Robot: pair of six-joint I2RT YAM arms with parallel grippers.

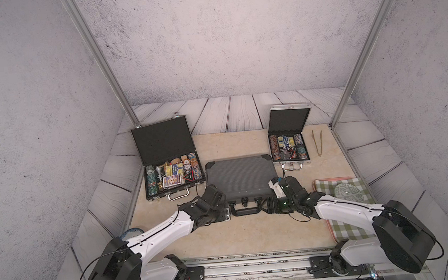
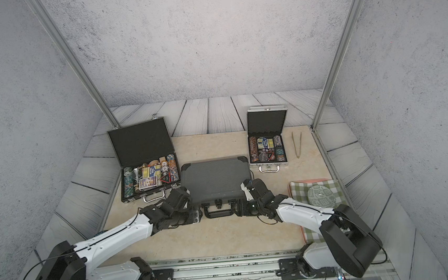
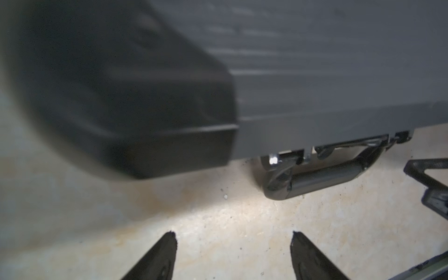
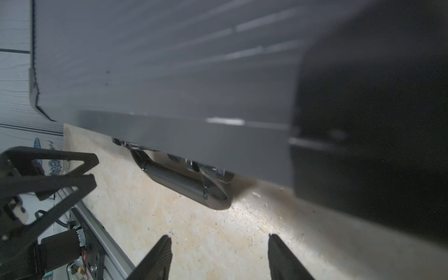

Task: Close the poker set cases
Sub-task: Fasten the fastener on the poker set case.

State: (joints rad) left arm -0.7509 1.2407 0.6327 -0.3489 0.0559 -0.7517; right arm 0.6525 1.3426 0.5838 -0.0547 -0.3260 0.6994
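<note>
The large dark-grey ribbed case (image 1: 240, 176) (image 2: 215, 178) lies shut in the middle of the table, its black handle (image 1: 246, 211) (image 3: 324, 177) (image 4: 179, 181) toward me. To its left, the flat black textured case (image 1: 163, 148) (image 2: 141, 144) stands open and full of chips and cards. The small silver case (image 1: 289, 130) (image 2: 267, 126) is open at the back right. My left gripper (image 1: 224, 214) (image 3: 233, 235) is open and empty at the grey case's front left corner. My right gripper (image 1: 267, 207) (image 4: 219, 237) is open and empty at the front right corner.
Wooden tongs (image 1: 317, 143) lie right of the silver case. A green checked cloth (image 1: 330, 189) carrying a patterned plate (image 1: 350, 192) sits under my right arm. A blue patterned bowl (image 1: 130, 234) is partly hidden by my left arm. Metal posts (image 1: 350, 92) flank the table.
</note>
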